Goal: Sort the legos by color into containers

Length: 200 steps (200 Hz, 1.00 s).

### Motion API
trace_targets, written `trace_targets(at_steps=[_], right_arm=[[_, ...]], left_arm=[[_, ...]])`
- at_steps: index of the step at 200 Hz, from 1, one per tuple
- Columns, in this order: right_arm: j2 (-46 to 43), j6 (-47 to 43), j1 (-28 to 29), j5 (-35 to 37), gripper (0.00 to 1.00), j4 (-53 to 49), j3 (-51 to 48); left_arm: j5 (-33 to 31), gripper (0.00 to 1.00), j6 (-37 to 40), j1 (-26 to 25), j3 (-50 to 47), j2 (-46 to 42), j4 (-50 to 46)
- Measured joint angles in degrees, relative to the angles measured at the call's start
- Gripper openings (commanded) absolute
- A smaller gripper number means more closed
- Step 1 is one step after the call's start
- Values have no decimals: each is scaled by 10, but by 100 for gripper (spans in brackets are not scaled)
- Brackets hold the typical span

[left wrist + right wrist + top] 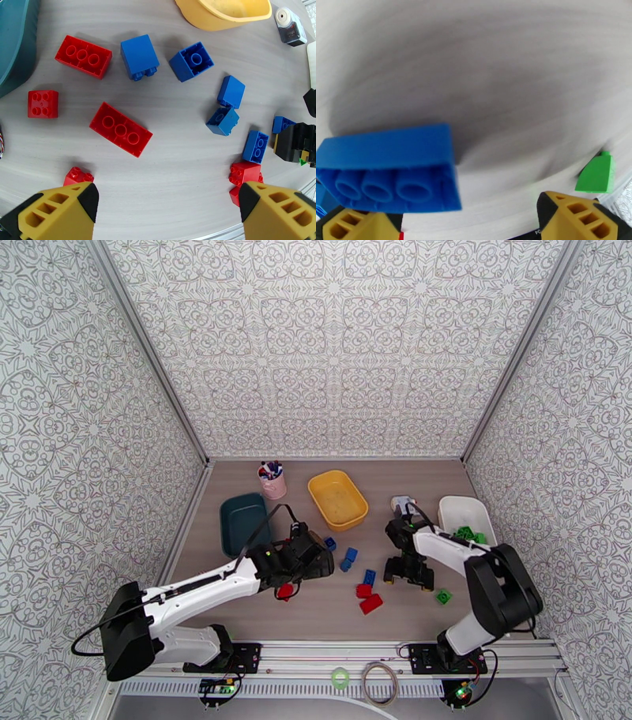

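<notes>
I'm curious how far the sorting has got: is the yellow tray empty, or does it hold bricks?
Empty. Seen from above, the yellow tray has a bare floor with nothing lying in it.

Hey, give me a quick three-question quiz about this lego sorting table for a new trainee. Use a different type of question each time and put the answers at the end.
1. True or false: the white tray already holds some green legos.
2. Multiple choice: the oblong lego that shows its hollow underside in the right wrist view is A) red, B) blue, C) green.
3. Fill in the blank: in the top view, the middle tray of the three is coloured ____.

Key: 1 true; 2 B; 3 yellow.
</notes>
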Motion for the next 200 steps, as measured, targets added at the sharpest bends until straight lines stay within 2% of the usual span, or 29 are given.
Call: trace_targets(at_steps=[51,91,118,160,200], right_arm=[[71,-28,-7,2,94,-39,79],[95,-50,-41,1,88,-21,116],[97,-63,-64,-2,77,4,119],[94,-70,-74,-23,53,42,111],[58,-51,-75,-45,38,87,65]], left_arm=[[0,99,-2,4,0,-1,0],[1,99,-3,9,0,-1,0],[7,99,-2,16,0,0,0],[17,99,2,29,12,23,2],[32,99,18,39,43,50,5]])
